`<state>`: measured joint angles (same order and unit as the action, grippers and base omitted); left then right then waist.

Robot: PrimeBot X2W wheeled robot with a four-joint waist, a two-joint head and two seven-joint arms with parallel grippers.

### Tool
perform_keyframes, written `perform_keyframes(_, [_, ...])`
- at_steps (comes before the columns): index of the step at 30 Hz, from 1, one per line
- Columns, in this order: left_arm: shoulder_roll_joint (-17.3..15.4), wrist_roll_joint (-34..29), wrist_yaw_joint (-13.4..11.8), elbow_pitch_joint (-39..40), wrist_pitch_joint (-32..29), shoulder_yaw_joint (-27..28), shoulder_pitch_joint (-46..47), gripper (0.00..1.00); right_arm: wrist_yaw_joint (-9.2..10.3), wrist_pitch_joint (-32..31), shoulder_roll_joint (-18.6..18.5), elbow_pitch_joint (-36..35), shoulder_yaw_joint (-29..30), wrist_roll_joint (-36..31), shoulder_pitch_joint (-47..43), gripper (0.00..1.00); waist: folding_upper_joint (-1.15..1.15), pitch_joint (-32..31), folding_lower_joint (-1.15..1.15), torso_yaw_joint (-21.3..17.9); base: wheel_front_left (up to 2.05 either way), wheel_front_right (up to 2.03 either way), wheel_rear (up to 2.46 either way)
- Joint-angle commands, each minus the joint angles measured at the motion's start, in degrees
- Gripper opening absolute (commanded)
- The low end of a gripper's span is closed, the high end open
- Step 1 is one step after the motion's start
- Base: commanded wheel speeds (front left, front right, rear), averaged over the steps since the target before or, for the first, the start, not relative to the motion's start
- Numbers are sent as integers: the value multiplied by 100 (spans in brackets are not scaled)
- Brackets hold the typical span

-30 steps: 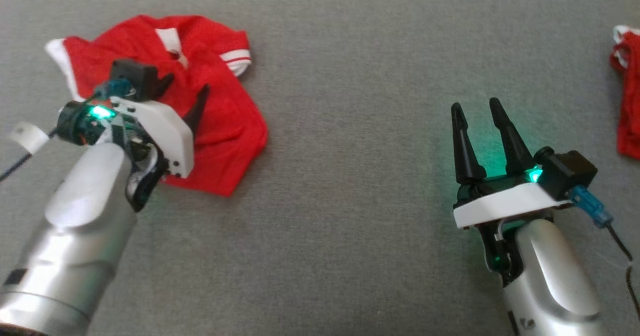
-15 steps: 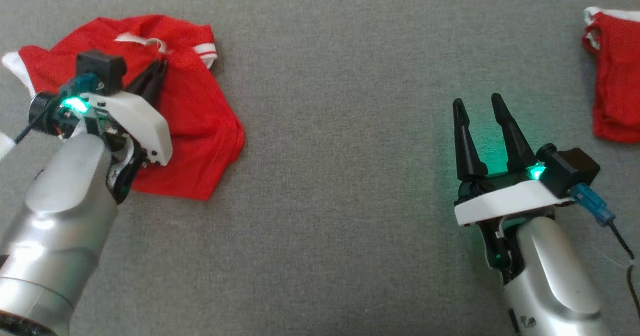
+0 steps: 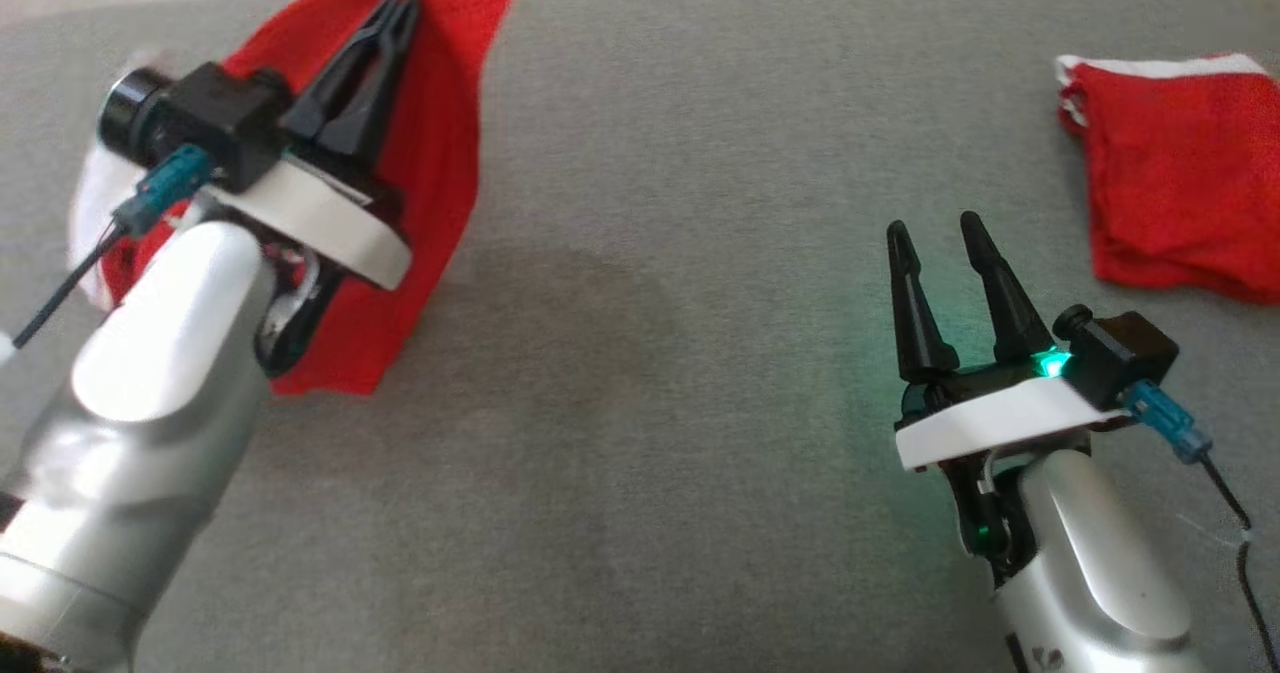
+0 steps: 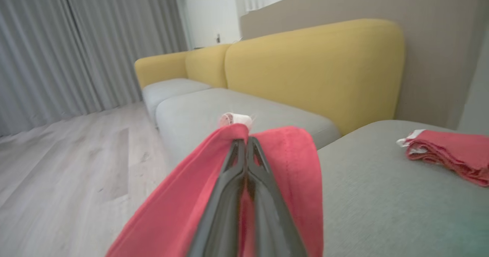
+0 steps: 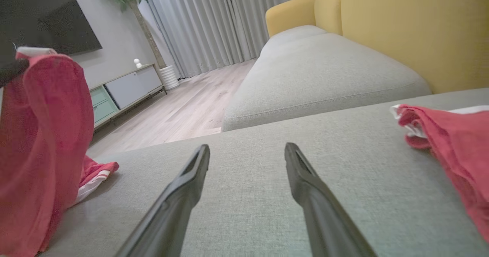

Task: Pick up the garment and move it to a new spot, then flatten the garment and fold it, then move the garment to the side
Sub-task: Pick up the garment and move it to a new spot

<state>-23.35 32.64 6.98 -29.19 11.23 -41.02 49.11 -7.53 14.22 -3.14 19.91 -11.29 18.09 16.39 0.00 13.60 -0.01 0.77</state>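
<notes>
- Over the left end of the grey cushion (image 3: pixel 650 373), the left gripper (image 3: pixel 398 5) has its two dark fingers pressed together with no gap between them. They pinch a fold of the red garment (image 3: pixel 445 153).
- From this pinch the red garment hangs down toward the cushion in a long drape, on both sides of the fingers. In the left wrist view a small white piece of trim sticks out just above the fingertips.
- The lower end of the red garment, which has a white stripe, lies on the cushion near its left edge, as the right wrist view shows. So the cloth is lifted only in part.
- The right gripper (image 3: pixel 933 225) is over the right half of the cushion. Its fingers stand wide apart and hold nothing; between them I see the grey fabric of the cushion. Whether the fingertips touch the cushion, I cannot tell.
- A folded red cloth (image 3: pixel 1180 193) with a white edge lies on the cushion at its far right side, well apart from both grippers.
- Behind the cushion rises a yellow backrest (image 4: pixel 313 66), and a second grey seat stands in front of it.
- Past the left edge of the cushion there is a pale wooden floor (image 4: pixel 57 165), with grey curtains (image 4: pixel 76 50) behind it.
</notes>
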Motion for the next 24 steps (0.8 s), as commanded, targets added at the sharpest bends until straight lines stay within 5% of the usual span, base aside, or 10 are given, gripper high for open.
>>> perform_keyframes(1, [-206,-54,-60,287,31,167,392,0,4,75,26,-191,-148,55,32,100,0,11,1,-139,0,0,0])
perform_keyframes(9, [-65,-350,-167,1028,-236,30,1102,0,4,77,26,-475,-408,435,318,100,0,505,1,-1046,0,0,0])
perform_keyframes(17, [195,-537,-157,494,0,90,1983,0,4,77,26,-667,-536,724,451,100,0,817,1,-1614,0,0,0])
perform_keyframes(19, [253,-573,-180,228,74,111,2120,100,4,77,26,-681,-519,745,461,100,0,843,1,-1628,0,0,0])
perform_keyframes(24, [312,-584,-218,-297,226,163,2180,100,4,77,26,-677,-453,708,455,100,0,821,1,-1471,0,0,0])
